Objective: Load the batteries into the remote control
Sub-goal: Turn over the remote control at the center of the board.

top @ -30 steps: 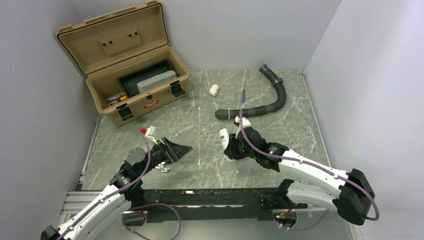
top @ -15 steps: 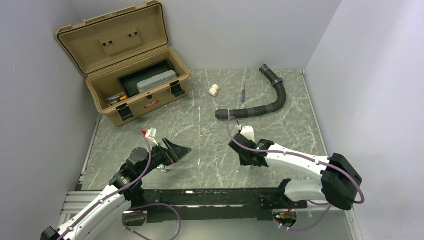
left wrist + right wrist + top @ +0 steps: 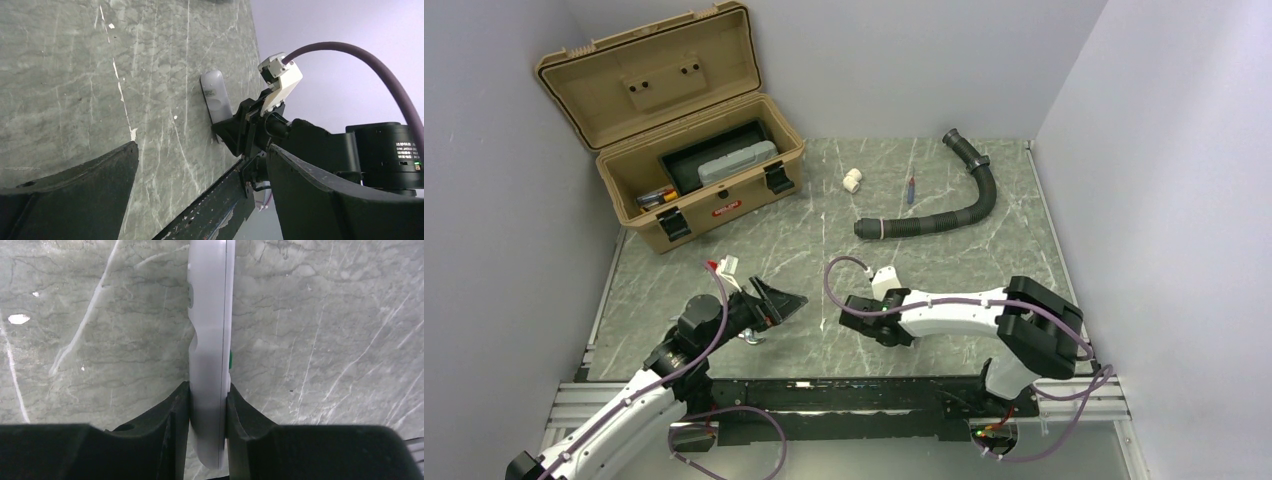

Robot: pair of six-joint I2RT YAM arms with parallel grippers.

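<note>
White plastic shows between the fingers of the right gripper (image 3: 209, 395): it is the remote control (image 3: 210, 315), held on its long edge, with both fingers closed on its lower part. Seen from the tan toolbox (image 3: 674, 130), the remote is well to the right and much closer to the arm bases, low over the grey-green table (image 3: 754, 240); I cannot tell whether it touches the surface. The left gripper (image 3: 789, 300) waits in front of the toolbox, on the side of the arm bases, with its jaws wide apart and nothing between them, and it looks toward the remote. On the thin side of the remote there is one small green spot (image 3: 230, 360), but I cannot say if this is a button or part of a battery. The batteries themselves I cannot find in any view, so I judge that the loading is not yet done, and the step in hand is to bring and present the remote. The next move, in my opinion, calls for putting the remote flat with its back side up, or holding it steady, so that the free left gripper can reach the battery place. A grip on such a thin edge can let the remote turn, so slow motion is better.
</note>
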